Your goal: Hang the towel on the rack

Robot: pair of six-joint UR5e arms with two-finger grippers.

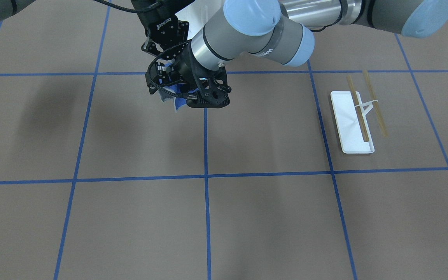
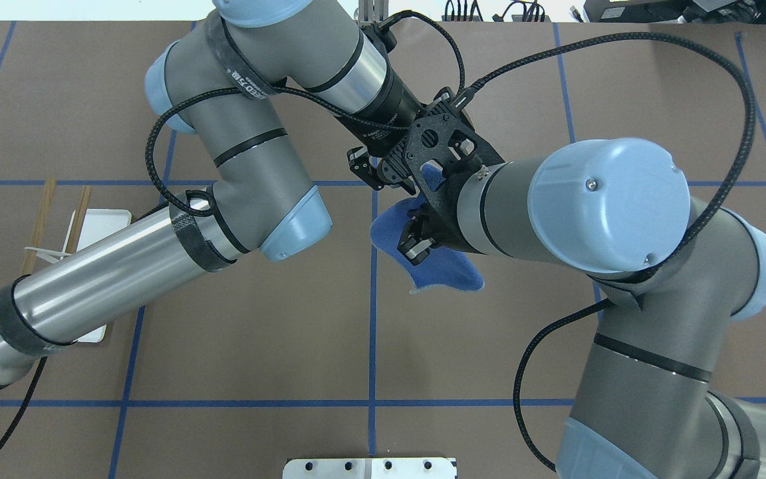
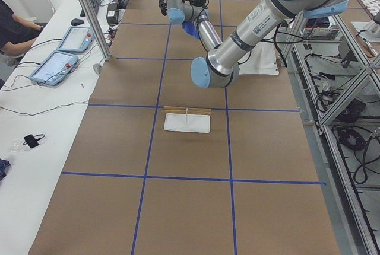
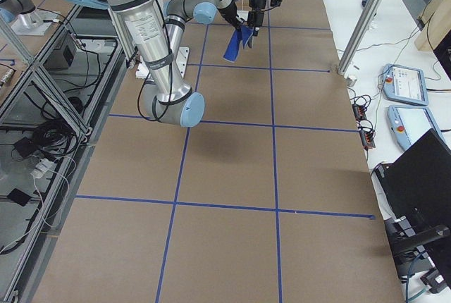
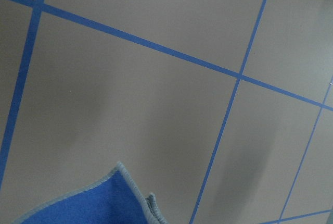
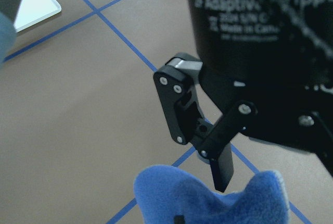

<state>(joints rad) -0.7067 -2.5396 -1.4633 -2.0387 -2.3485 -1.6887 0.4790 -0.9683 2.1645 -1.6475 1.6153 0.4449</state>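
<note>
Bright blue square cloth with grey stitched edge (image 2: 443, 269) mostly hidden behind the two black claws and wrists, and cut off by the bottom edge in both wrist views. Small white-tray rack with tan wooden rods (image 2: 57, 219) half covered overhead by the left arm. Too small in both side views to tell either claw's grip.

A brown table (image 1: 247, 217) gridded with blue tape lines (image 1: 207, 177), flanked on one side by a white bench.

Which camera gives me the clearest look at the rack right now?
The exterior front-facing view: the rack stands unobstructed, with tray, upright and both rods visible. Overhead, the left arm covers much of it; the exterior left view shows it small; the right wrist camera catches only a tray corner.
</note>
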